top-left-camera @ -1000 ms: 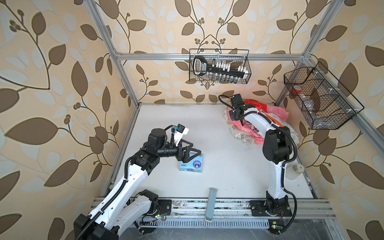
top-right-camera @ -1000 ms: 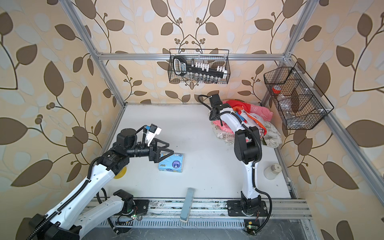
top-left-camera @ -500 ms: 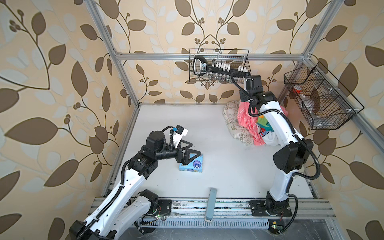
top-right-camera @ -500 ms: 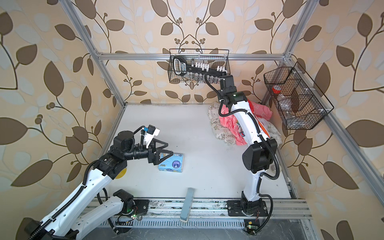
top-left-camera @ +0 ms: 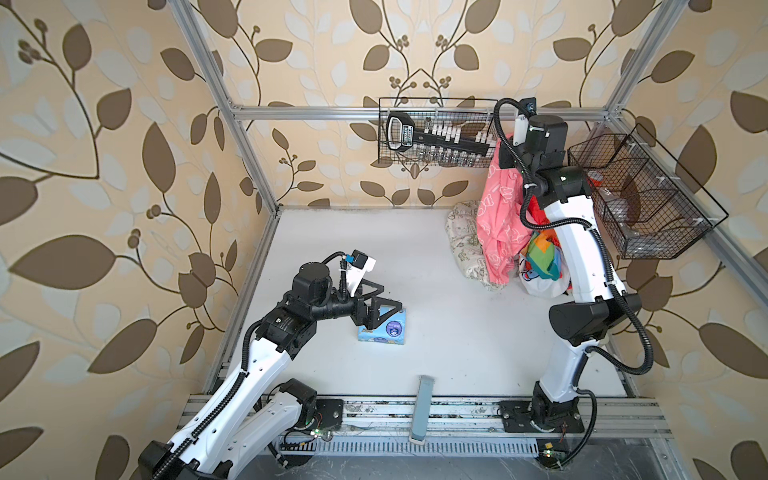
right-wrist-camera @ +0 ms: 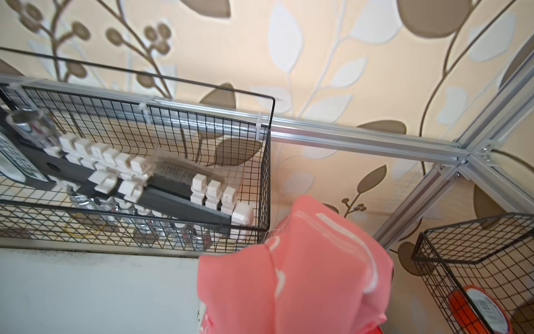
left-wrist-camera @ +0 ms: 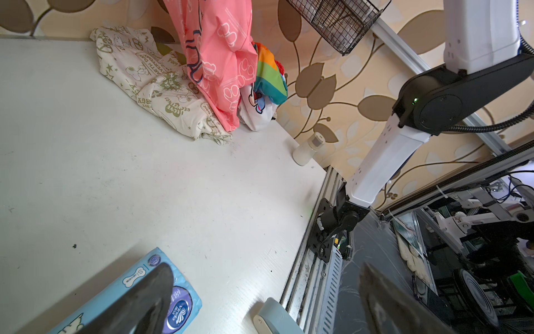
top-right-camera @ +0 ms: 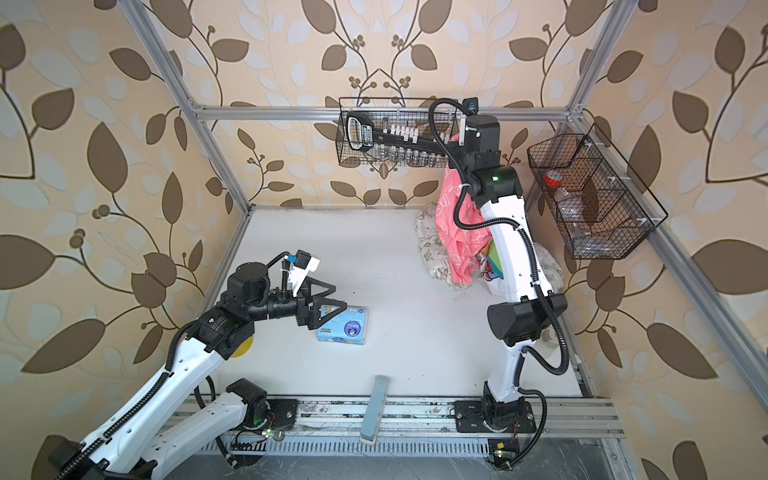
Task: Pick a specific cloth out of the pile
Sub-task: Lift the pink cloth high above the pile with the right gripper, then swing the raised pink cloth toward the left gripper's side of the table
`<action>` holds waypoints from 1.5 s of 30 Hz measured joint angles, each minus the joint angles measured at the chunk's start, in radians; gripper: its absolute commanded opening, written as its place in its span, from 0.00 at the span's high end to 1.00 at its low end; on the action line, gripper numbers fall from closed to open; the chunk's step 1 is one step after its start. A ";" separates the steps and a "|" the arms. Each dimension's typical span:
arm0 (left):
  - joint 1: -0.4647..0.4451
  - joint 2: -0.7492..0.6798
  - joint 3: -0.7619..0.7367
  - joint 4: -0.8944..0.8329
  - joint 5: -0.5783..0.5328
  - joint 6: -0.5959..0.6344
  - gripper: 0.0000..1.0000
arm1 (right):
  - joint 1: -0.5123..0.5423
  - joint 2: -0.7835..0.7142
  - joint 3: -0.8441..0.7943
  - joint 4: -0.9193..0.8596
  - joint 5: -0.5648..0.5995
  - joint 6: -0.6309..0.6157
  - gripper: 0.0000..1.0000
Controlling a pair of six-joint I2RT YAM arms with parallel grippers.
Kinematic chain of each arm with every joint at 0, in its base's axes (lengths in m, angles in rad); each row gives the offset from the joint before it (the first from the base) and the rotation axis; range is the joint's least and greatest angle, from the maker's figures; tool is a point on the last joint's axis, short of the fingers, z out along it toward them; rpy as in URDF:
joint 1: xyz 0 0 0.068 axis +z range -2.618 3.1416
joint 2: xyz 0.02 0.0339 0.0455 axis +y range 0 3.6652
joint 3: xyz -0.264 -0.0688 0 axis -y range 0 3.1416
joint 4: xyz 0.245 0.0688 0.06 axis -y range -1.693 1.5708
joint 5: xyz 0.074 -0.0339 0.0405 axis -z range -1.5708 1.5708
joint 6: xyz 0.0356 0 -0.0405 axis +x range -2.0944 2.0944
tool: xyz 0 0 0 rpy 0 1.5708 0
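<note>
Snagging is my main worry here. In the upper right of both top views the right gripper [top-left-camera: 503, 156] is clamped on the top of the cloth [top-left-camera: 496, 224] (the coral-pink one with white bear prints), just beside the end of the wire basket [top-left-camera: 409, 160] on the back wall. The fabric hangs down from there and its lower end lies on the pile [top-left-camera: 463, 241], against the cream printed piece [left-wrist-camera: 161, 86] and the rainbow cloth [top-left-camera: 540, 255].

Two ways I think this goes bad: the bunched top catches the basket's wire corner if the arm swings toward frame left, or a sleeve tangled below drags the rainbow one along. The cloth looks thin and slick too, so a pinch on one fold could slide out mid-lift.

The left gripper [top-left-camera: 384, 309] hangs with jaws spread over the tissue pack [top-left-camera: 390, 332] at lower centre — no help from there.
</note>
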 measured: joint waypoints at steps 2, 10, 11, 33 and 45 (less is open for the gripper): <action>0.000 0.000 0.000 0.000 0.000 0.000 0.01 | 0.000 0.000 -0.003 0.020 -0.014 0.002 1.00; 0.000 -0.001 0.000 0.000 -0.001 0.000 0.01 | 0.000 -0.063 -0.034 0.098 -0.074 0.048 1.00; -0.002 -0.001 0.000 0.000 -0.002 0.000 0.01 | 0.000 -0.079 -0.037 0.113 -0.091 0.059 1.00; -0.006 -0.066 -0.019 0.008 -0.048 0.000 0.01 | 0.000 -0.199 -0.060 0.355 -0.614 0.512 1.00; -0.006 -0.116 -0.032 0.009 -0.075 0.000 0.01 | 0.063 -0.087 0.037 0.529 -0.872 0.771 1.00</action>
